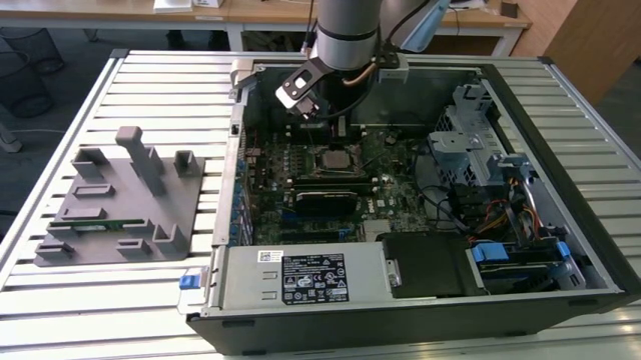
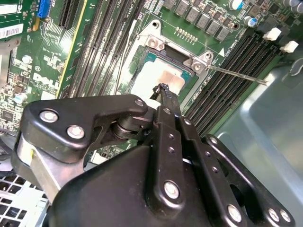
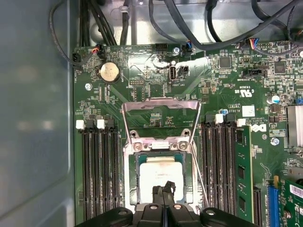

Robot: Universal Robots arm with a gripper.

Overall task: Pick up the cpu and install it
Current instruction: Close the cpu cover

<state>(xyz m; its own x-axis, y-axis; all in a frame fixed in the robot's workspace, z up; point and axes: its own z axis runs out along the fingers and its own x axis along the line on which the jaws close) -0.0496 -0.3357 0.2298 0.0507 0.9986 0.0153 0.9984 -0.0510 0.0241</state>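
Robotics lab / test bench, set up in an office-type rm. Evidence: alu slat worktable [image 1: 100,315], industrial robot arm [image 1: 347,22] over it, desktop PC case [image 1: 401,334] lying open w/ mobo [image 3: 142,71] exposed, grey plastic fixture tray [image 1: 130,206] w/ upright blocks beside the case. Bkgd: light wood desks [image 1: 260,11], wire waste bin [image 1: 25,82], dark grey floor [image 1: 90,45].
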